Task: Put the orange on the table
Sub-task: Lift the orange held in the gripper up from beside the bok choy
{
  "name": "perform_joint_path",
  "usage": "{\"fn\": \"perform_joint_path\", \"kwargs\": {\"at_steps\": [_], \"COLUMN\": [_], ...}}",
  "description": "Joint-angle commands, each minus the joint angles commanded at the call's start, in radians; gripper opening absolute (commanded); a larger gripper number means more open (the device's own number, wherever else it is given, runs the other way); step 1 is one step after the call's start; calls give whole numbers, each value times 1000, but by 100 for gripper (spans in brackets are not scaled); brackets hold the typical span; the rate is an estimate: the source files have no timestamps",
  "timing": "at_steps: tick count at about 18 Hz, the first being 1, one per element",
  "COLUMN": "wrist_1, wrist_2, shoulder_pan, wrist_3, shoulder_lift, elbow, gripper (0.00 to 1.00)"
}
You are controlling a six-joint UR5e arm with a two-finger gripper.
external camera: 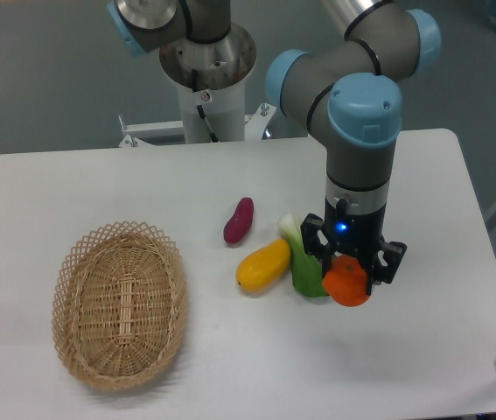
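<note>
The orange (345,282) is a small round orange-red fruit held between the fingers of my gripper (351,271), right of the table's middle. The gripper is shut on it, pointing down at a slight tilt. The orange is held above the white table (230,367); I cannot tell how far above. In the picture it appears right beside the green vegetable (304,262), on that vegetable's right.
A yellow mango-like fruit (262,266) lies left of the green vegetable. A purple sweet potato (238,220) lies further back. An oval wicker basket (119,302) stands at the front left. The robot base (206,70) is at the back edge.
</note>
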Motion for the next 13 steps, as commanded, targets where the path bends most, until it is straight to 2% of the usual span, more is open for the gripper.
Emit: {"fn": "perform_joint_path", "kwargs": {"at_steps": [6,13], "wrist_1": [0,14], "wrist_2": [0,-3], "shoulder_pan": [-3,-32], "wrist_3": [-23,-242], "shoulder_lift": [-11,-63], "elbow": [2,18], "gripper": [58,59]}}
